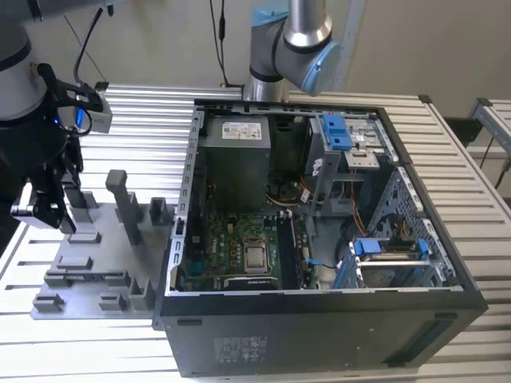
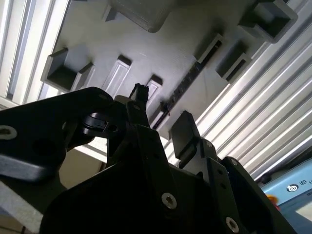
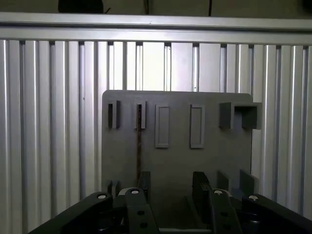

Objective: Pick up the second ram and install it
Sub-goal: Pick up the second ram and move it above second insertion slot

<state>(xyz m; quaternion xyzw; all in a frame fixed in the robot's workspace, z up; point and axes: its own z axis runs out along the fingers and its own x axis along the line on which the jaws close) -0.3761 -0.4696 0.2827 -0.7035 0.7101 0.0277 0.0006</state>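
Black tool (image 3: 170,185) hung above light-grey plastic holder plate (image 3: 178,161), jaws apart; long dark memory stick (image 3: 139,146) stood edgewise in slots, likely for pinching

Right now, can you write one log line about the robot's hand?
hand: open, above grey holder | second ram: in holder, not held

near end of the second ram (image 3: 139,146) behind the fingers (image 3: 145,183) — their base off-frame

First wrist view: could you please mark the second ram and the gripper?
second ram (image 3: 139,146), first wrist view, mid-length of its thin dark edge.
gripper (image 3: 171,181), first wrist view, midway between its fingertips.
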